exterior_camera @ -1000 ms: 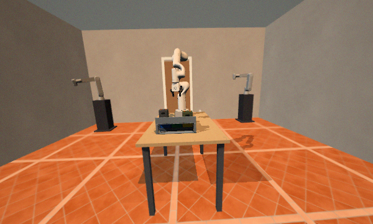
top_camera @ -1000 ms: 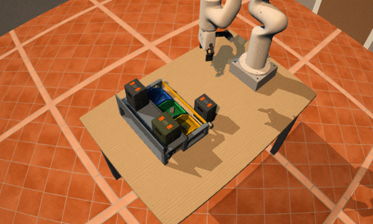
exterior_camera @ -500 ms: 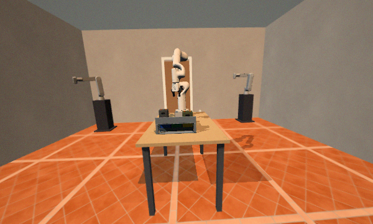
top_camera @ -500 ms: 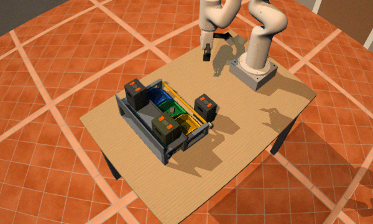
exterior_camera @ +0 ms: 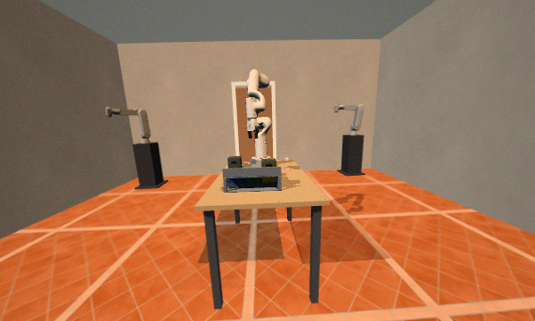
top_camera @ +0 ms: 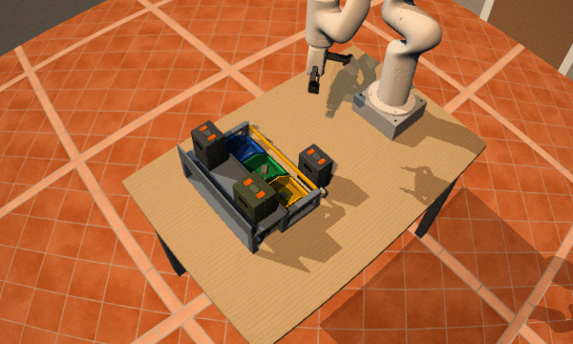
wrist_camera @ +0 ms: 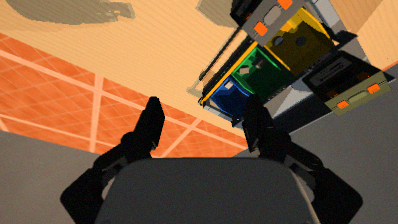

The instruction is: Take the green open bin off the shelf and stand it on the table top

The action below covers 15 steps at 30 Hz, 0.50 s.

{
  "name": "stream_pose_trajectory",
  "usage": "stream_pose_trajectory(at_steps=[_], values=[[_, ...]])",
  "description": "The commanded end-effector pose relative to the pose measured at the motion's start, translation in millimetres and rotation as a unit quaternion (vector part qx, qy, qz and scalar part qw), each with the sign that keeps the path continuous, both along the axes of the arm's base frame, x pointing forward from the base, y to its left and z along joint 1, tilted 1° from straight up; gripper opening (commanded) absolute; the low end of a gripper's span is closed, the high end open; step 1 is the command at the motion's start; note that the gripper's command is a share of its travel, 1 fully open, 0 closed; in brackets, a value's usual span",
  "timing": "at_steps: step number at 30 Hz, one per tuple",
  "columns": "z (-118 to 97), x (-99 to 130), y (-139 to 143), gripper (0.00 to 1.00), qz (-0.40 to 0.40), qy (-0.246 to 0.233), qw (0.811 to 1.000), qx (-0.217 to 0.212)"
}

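The green bin (top_camera: 276, 169) (wrist_camera: 267, 80) sits in the grey shelf (top_camera: 220, 202) (exterior_camera: 251, 171), between the blue bin (top_camera: 244, 147) (wrist_camera: 230, 100) and the yellow bin (top_camera: 293, 191) (wrist_camera: 311, 50). A small pale grey part (top_camera: 265, 169) (wrist_camera: 244, 71) shows in the green bin. A yellow bar (top_camera: 286, 160) runs along the shelf's open front. My gripper (top_camera: 331, 74) (exterior_camera: 254, 135) (wrist_camera: 203, 105) is open and empty, high above the table and well away from the shelf, on the arm base's side. In the wrist view its right finger overlaps the blue bin's edge.
A dark box (top_camera: 208, 148) (exterior_camera: 234, 161) and an olive box (top_camera: 255, 198) (exterior_camera: 268, 163) (wrist_camera: 357, 96) stand on top of the shelf, behind the bins. Another dark box (top_camera: 315, 166) stands on the table (top_camera: 372, 162) close before the yellow bar. The arm's base (top_camera: 389, 117) is farther back.
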<state>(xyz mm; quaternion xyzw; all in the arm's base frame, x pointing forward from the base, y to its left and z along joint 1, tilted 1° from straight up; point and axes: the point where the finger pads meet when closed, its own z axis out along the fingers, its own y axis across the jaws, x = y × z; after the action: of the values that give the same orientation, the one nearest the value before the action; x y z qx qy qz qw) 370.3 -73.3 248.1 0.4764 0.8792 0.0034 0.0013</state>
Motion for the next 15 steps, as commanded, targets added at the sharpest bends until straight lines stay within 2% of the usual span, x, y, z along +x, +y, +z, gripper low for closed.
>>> stream_pose_trajectory(at_steps=[1, 6, 11, 15], values=[[0.6, 0.7, -0.1, 1.00, -0.017, 0.001, 1.000, -0.006], [0.6, 0.7, -0.1, 1.00, -0.017, 0.001, 1.000, -0.006], [0.6, 0.7, -0.1, 1.00, -0.144, 0.001, 0.989, -0.006], [0.6, 0.7, -0.1, 1.00, -0.144, 0.001, 0.989, -0.006]])
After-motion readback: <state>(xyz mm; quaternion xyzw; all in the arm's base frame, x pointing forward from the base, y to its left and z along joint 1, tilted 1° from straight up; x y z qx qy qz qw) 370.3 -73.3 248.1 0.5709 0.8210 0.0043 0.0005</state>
